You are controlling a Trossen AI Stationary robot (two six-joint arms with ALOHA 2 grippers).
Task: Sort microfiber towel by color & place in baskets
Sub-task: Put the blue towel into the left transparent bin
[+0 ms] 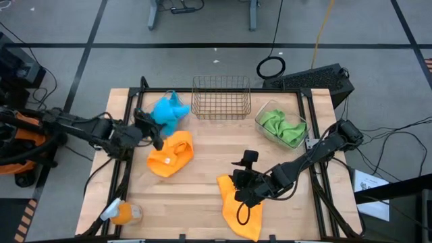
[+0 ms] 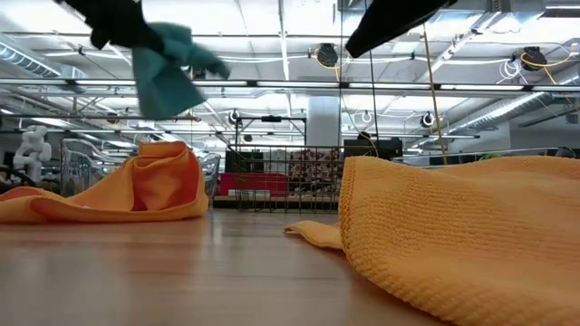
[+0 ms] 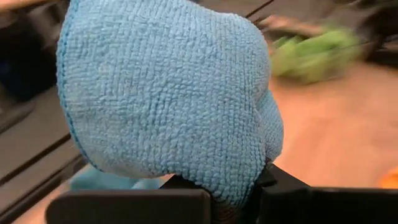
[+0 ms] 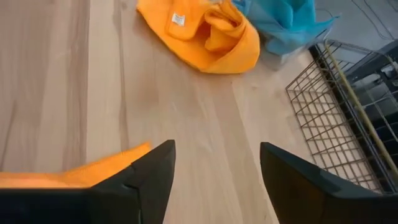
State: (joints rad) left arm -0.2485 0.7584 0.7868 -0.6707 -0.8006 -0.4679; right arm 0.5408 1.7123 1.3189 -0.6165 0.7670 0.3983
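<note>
My left gripper is shut on a blue towel at the table's far left. In the low view the towel hangs high above the table. More blue cloth shows below it. My right gripper is open over the far end of an orange towel lying flat at the near middle; one finger stands over its edge. A second orange towel lies crumpled at the left. The copper wire basket stands at the far middle, and a clear bin with green towels at the far right. My left gripper pinches a bunched part of the blue towel between its two fingers. The cloth bulges out past the fingertips in several layers. The towel is lifted clear of the table and hangs slack below the gripper.
A small orange and clear object lies at the near left corner. Bare wood lies between the two orange towels and in front of the wire basket. Black frame rails run along the table's left and right sides.
</note>
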